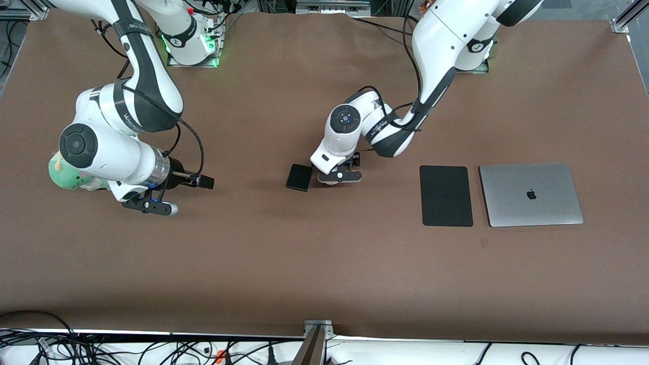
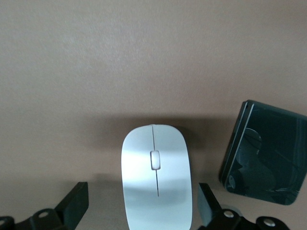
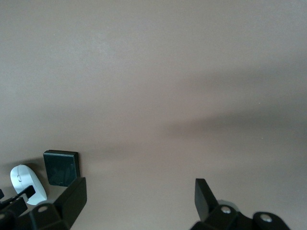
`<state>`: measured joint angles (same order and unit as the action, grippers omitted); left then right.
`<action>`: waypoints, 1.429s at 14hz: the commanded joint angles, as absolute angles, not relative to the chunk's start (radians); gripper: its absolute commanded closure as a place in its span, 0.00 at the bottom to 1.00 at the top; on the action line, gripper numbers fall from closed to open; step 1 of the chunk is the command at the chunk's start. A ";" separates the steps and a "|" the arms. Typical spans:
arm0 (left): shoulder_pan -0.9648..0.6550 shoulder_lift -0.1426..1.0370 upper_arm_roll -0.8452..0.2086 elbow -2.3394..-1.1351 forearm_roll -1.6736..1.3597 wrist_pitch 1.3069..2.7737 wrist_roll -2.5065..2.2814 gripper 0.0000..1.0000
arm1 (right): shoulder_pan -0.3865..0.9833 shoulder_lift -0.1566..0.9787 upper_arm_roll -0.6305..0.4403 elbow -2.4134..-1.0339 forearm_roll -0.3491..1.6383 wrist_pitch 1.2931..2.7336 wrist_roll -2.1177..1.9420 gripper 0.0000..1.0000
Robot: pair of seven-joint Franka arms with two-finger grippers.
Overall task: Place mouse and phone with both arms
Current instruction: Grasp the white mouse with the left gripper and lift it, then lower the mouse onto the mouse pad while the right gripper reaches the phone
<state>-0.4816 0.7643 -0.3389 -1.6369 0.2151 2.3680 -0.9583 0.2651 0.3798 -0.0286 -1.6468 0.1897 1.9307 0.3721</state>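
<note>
The white mouse (image 2: pixel 156 177) lies on the brown table between the open fingers of my left gripper (image 2: pixel 143 206), with a gap on each side. In the front view my left gripper (image 1: pixel 335 178) is low over the table's middle and hides the mouse. The black phone (image 1: pixel 299 177) lies flat right beside it, toward the right arm's end; it also shows in the left wrist view (image 2: pixel 266 160). My right gripper (image 1: pixel 151 206) is open and empty over bare table toward the right arm's end. The right wrist view shows the phone (image 3: pixel 61 167) and the mouse (image 3: pixel 26 182) farther off.
A flat black mouse pad (image 1: pixel 446 195) and a closed silver laptop (image 1: pixel 531 194) lie side by side toward the left arm's end. A green plush toy (image 1: pixel 65 175) sits under the right arm's wrist. The table's front edge (image 1: pixel 314 332) has cables below it.
</note>
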 commanded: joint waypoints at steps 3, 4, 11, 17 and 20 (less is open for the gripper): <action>-0.502 0.802 -0.327 -1.637 0.284 2.437 -1.042 0.00 | 0.307 0.374 -0.031 -1.649 0.201 1.945 0.471 0.00; -0.502 0.802 -0.328 -1.637 0.284 2.437 -1.043 0.00 | 0.316 0.376 -0.031 -1.651 0.199 1.954 0.491 0.00; -0.485 0.741 -0.330 -1.623 0.284 2.293 -1.020 0.82 | 0.337 0.382 -0.032 -1.651 0.195 1.974 0.540 0.00; -0.183 0.595 -0.385 -1.618 0.207 1.972 -0.706 0.79 | 0.350 0.382 -0.032 -1.638 0.175 1.982 0.545 0.00; 0.002 0.598 -0.385 -1.644 0.209 1.945 -0.496 0.77 | 0.416 0.377 -0.032 -1.634 0.094 1.986 0.598 0.00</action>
